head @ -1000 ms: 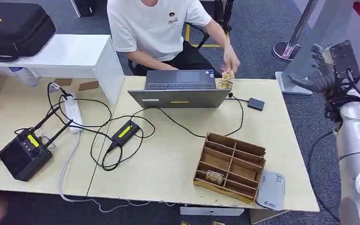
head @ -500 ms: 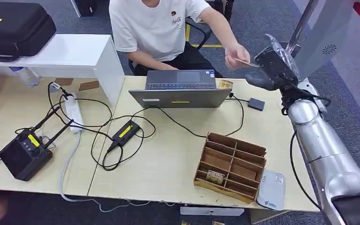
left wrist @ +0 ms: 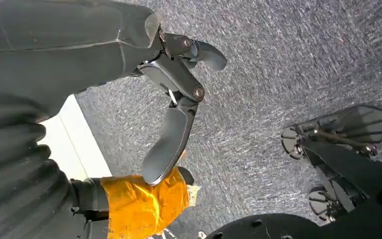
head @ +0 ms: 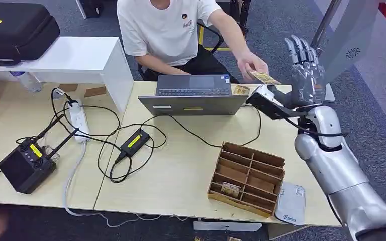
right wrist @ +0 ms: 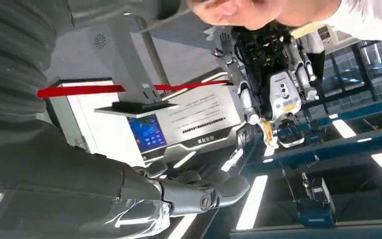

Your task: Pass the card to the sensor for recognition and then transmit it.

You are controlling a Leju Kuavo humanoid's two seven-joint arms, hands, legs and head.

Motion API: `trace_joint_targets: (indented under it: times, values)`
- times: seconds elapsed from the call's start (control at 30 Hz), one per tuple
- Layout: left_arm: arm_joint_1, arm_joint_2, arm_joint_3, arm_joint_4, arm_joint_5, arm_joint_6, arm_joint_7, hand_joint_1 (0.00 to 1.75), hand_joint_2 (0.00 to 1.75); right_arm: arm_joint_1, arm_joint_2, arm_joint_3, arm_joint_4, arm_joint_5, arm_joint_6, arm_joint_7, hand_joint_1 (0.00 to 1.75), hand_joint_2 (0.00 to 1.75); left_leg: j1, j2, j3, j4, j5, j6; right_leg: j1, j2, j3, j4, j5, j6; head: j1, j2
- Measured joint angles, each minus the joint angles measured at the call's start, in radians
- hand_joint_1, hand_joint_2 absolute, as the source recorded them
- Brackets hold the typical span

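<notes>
A person seated behind the laptop holds out a yellowish card (head: pixel 264 78) in one hand (head: pixel 250 64). My right hand (head: pixel 305 76) is raised just right of that card, fingers (head: pixel 298 49) spread upward and palm bare; its dark thumb (head: pixel 264 104) juts toward the laptop, under the card. The card does not touch my hand. In the right wrist view my right hand's fingers (right wrist: pixel 199 193) lie stretched out with nothing in them. My left hand (left wrist: pixel 171 124) hangs over the grey floor, fingers apart and holding nothing. The small dark sensor box on the table is hidden behind my right wrist's camera.
An open laptop (head: pixel 193 96) stands at the table's far edge with a small stack of cards (head: pixel 240 90) beside it. A wooden divided box (head: pixel 249 176) near the front right holds one card (head: pixel 229 189); a grey pad (head: pixel 290 203) lies beside it. Cables, a power strip (head: pixel 78 119) and a black device (head: pixel 25 165) lie left.
My right arm swung in over the table's right end and the hand turned fingers-up, spread. The person lifted a card from beside the laptop and holds it out toward my hand.
</notes>
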Motion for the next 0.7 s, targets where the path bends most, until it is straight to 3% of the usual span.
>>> trace_joint_targets:
  times: [0.7]
  values:
    - [0.000,-0.005,-0.008,0.000,-0.009,-0.004,-0.002,0.00,1.75,0.068,-0.028,-0.035,-0.063,-0.003,-0.006,-0.029,1.75,1.75,0.000,0.000,0.000,0.000,0.000,0.000,0.000,0.000,0.000,0.000,0.000,0.000,0.000,0.000]
